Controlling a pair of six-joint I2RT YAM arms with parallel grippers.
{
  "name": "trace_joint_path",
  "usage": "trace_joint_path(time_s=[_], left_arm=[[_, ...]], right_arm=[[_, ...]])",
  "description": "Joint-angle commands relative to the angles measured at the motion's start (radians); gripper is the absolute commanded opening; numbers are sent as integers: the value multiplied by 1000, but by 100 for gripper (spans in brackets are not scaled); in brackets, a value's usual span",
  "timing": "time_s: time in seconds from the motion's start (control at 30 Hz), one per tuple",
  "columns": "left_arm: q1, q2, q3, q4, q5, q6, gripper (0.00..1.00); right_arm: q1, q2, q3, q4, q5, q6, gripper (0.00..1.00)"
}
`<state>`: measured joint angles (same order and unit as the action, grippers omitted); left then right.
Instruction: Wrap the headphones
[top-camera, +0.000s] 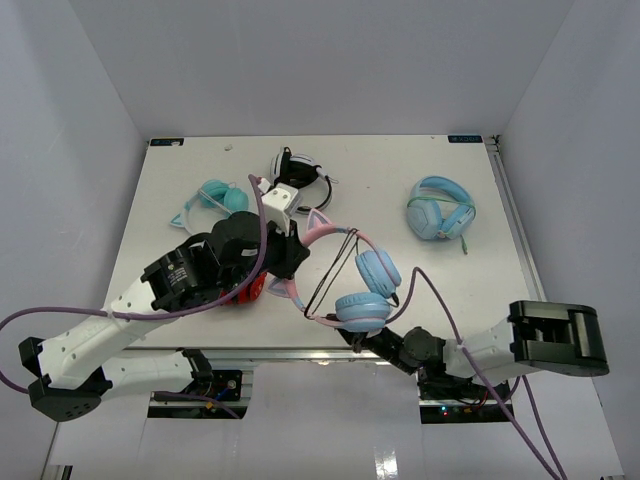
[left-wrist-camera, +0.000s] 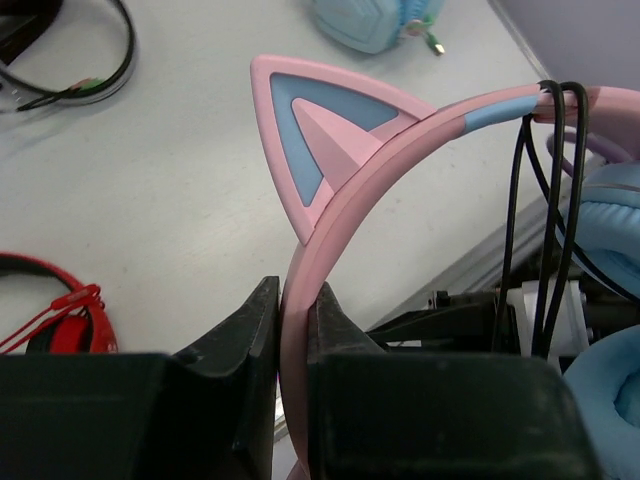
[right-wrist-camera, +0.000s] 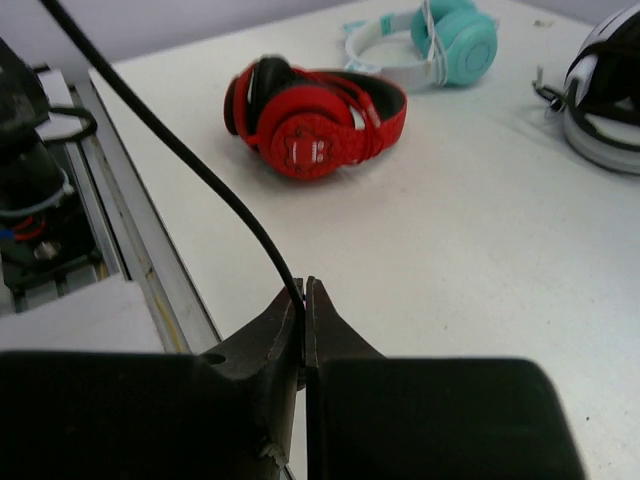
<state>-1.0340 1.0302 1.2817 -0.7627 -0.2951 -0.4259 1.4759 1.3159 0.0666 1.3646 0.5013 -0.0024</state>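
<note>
The headphones have a pink cat-eared headband (top-camera: 325, 232), light blue ear cups (top-camera: 376, 270) and a thin black cable (top-camera: 335, 270). My left gripper (top-camera: 290, 262) is shut on the headband (left-wrist-camera: 380, 150) just below one cat ear and holds the headphones tilted over the table's near edge. In the left wrist view (left-wrist-camera: 293, 310) cable loops (left-wrist-camera: 550, 200) hang over the band. My right gripper (top-camera: 345, 335) sits low, just under the lower ear cup (top-camera: 362, 310). In the right wrist view (right-wrist-camera: 303, 295) it is shut on the black cable (right-wrist-camera: 200, 170).
Red headphones (top-camera: 250, 288) lie under my left arm and show in the right wrist view (right-wrist-camera: 310, 120). A teal pair with a white band (top-camera: 215, 197), a black-and-white pair (top-camera: 297, 172) and an all-blue pair (top-camera: 440, 210) lie farther back. The metal front rail (top-camera: 300, 352) is right below.
</note>
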Motion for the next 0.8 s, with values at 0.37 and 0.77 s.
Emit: trace_joint_path(time_s=[0.37,0.77], left_arm=[[4,40,81,63,603,577,0],[11,185,-65,93,528,1088,0]], right_arm=[[3,-982,-92,-507,130,-16,8],[4,-964,101,-1098,343,262,8]])
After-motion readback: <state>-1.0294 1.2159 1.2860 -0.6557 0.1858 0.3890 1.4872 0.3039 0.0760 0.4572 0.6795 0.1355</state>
